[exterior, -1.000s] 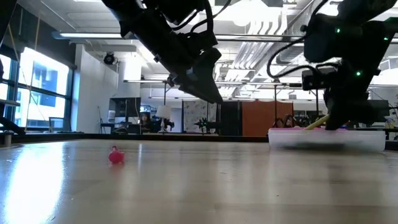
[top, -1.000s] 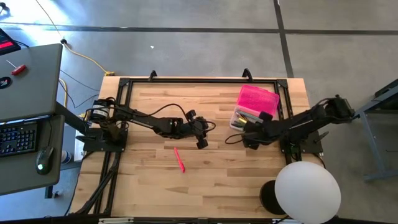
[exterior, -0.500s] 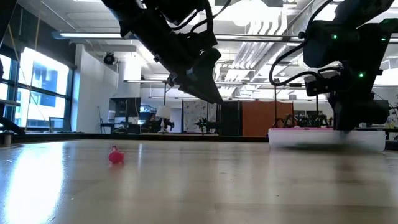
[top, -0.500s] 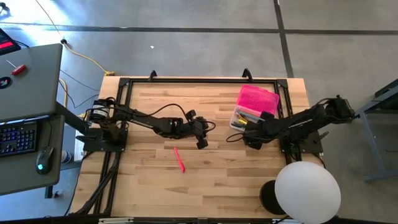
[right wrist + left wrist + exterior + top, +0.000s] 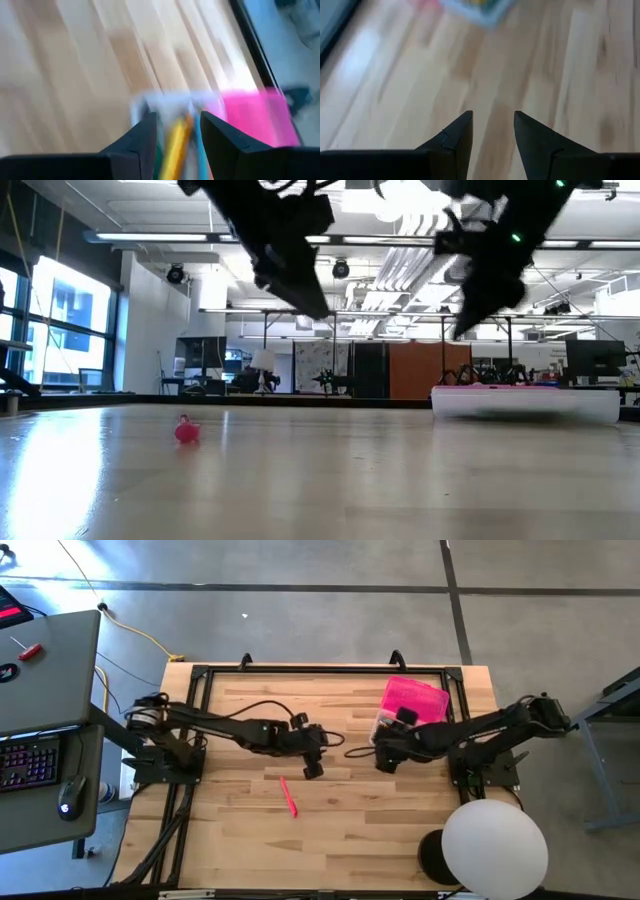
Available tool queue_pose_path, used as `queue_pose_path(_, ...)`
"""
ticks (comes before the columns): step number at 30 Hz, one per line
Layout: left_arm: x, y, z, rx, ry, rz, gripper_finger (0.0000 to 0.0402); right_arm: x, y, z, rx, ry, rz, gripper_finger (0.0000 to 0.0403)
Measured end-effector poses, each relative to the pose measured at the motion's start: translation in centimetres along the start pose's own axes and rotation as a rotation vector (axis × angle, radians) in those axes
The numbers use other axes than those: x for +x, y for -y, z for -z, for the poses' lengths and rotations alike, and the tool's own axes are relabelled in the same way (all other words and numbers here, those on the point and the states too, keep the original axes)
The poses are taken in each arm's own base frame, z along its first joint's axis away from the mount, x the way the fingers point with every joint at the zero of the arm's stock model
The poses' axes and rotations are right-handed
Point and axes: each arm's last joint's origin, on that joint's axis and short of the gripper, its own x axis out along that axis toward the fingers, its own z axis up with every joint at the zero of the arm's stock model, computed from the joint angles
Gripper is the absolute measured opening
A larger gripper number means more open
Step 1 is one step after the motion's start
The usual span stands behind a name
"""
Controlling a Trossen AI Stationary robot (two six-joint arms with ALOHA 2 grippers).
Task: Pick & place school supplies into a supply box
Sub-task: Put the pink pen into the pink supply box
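Note:
A pink-red pen [image 5: 288, 796] lies flat on the wooden table, left of the middle; its end shows in the low view [image 5: 186, 430]. The supply box [image 5: 381, 725] stands at the far right with its pink lid [image 5: 415, 698] lying open on its far side. Inside are a yellow pencil [image 5: 175, 142] and other thin supplies. My right gripper [image 5: 383, 762] [image 5: 177, 122] hangs open in the air above the box. My left gripper [image 5: 313, 768] [image 5: 492, 120] hangs open above bare wood, on the far side of the pen.
A black frame [image 5: 320, 670] runs round the table's far and side edges. A white round lamp [image 5: 494, 846] stands at the near right corner. A desk with a keyboard [image 5: 30, 760] stands beyond the left edge. Bare wood [image 5: 330, 840] stretches along the table's near side.
My right gripper has opened at the box, then risen and drawn toward the table's left, still above the box. My left gripper has also risen and shifted slightly left. The pink-red pen has stayed put.

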Motion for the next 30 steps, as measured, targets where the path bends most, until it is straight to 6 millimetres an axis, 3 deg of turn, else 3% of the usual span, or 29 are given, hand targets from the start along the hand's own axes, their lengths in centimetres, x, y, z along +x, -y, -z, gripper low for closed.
queue_pose_path(6,-2.4,-0.6,1.4,0.018,-0.212,0.009,0.0175,-0.2,-1.7,-3.3,0.108,0.347,-0.296,0.0129)
queue_pose_path(13,-4.9,0.6,3.7,0.013,-0.400,-0.027,0.0175,0.6,-3.3,-3.8,0.127,0.672,-0.581,0.0129)
queue_pose_path(23,-6.5,6.4,8.4,0.266,-0.485,0.144,0.0175,2.2,-3.4,-3.2,0.116,0.610,-0.525,0.0129)
queue_pose_path(30,-4.7,8.7,9.0,0.467,-0.208,0.298,0.0175,2.4,-3.0,-3.4,0.091,0.621,-0.512,0.0129)
